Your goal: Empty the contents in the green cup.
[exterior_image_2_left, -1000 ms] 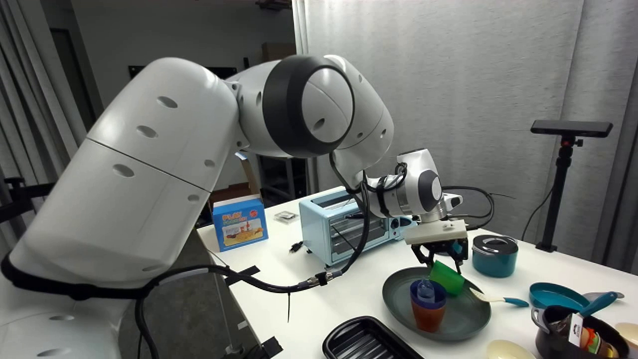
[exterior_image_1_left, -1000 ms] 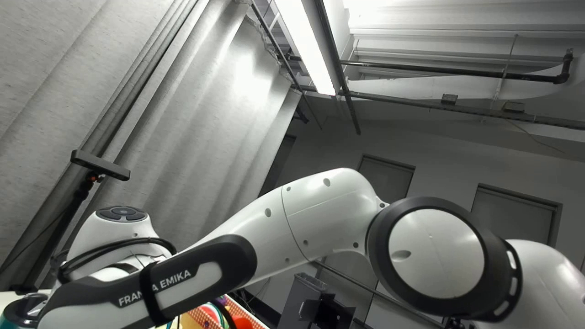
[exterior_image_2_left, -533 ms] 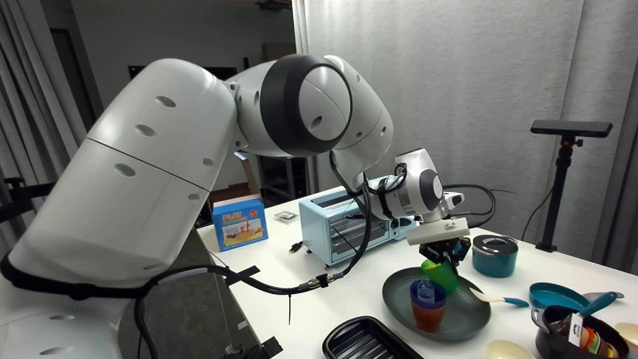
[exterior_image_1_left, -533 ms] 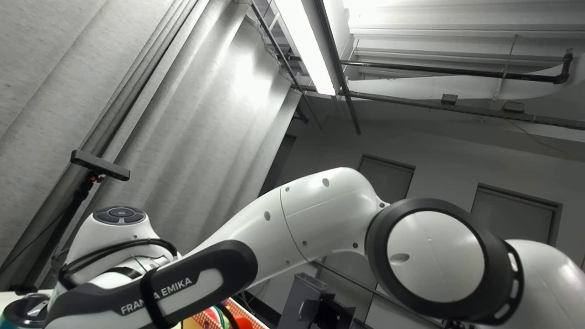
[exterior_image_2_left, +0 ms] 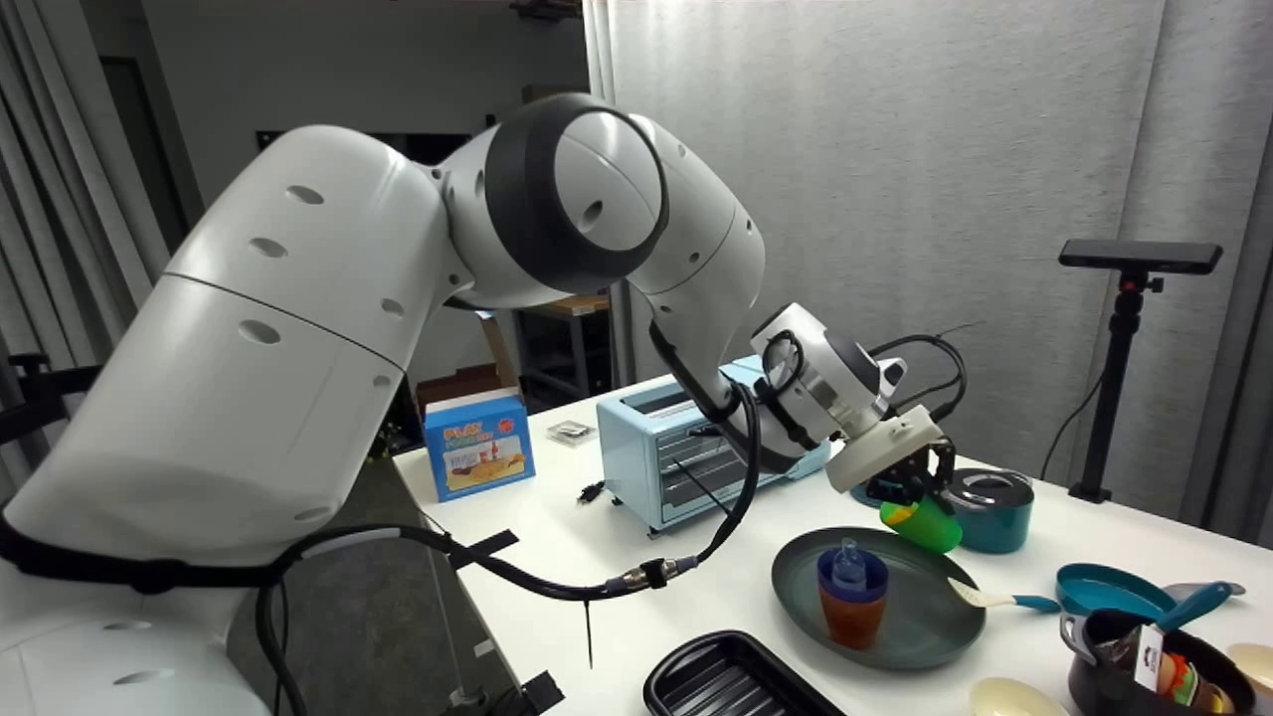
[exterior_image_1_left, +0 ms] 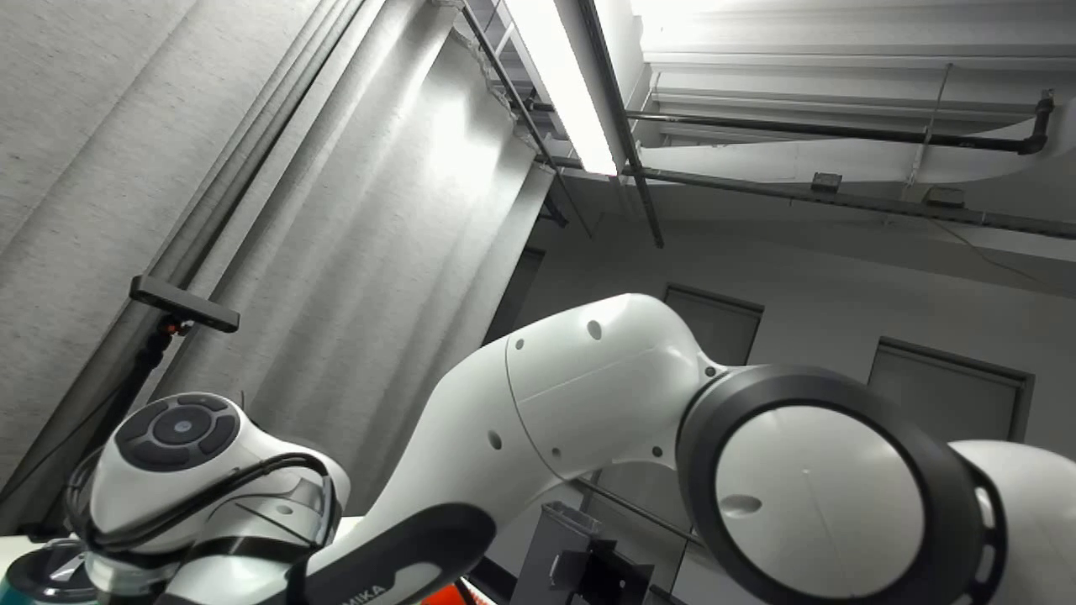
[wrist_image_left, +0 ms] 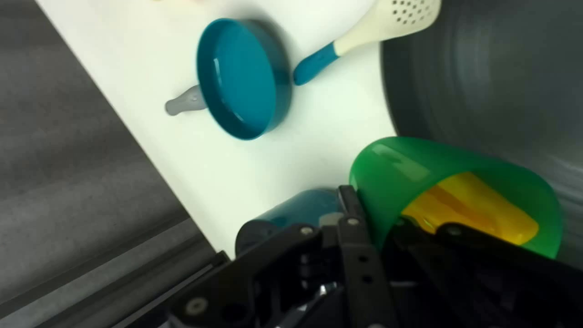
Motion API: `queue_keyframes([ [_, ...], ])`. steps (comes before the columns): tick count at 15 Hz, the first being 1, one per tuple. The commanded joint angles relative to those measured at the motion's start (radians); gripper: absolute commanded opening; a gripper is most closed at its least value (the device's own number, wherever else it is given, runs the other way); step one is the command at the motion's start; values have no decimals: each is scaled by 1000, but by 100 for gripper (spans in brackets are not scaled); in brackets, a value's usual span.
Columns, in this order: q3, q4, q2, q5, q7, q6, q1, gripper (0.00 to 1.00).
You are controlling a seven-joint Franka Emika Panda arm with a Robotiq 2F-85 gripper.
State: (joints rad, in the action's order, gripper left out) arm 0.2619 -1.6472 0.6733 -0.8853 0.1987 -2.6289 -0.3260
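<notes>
Jaws pinch green cup (wrist_image_left: 394, 171), apparently by rim

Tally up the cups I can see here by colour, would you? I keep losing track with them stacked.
Green cup: 1, tilted
Orange cup: 1, upright
Dark blue cup: 1, nested in the orange one
Total: 3 visible
</notes>
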Motion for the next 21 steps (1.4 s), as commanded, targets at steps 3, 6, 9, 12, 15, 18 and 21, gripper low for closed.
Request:
queue_keyframes([
  [3,212,-49,-40,-421,351,-16,-199,1],
  [6,323,-83,-52,-661,577,40,-317,1],
  [9,384,-176,-83,-861,788,164,-418,1],
  [12,248,-300,-174,-1003,881,412,-366,1],
  [15,22,-394,-242,-1062,900,661,-231,1],
  [18,-151,-442,-260,-1063,903,807,-110,1],
  [21,-259,-443,-259,-1082,906,872,-14,1],
])
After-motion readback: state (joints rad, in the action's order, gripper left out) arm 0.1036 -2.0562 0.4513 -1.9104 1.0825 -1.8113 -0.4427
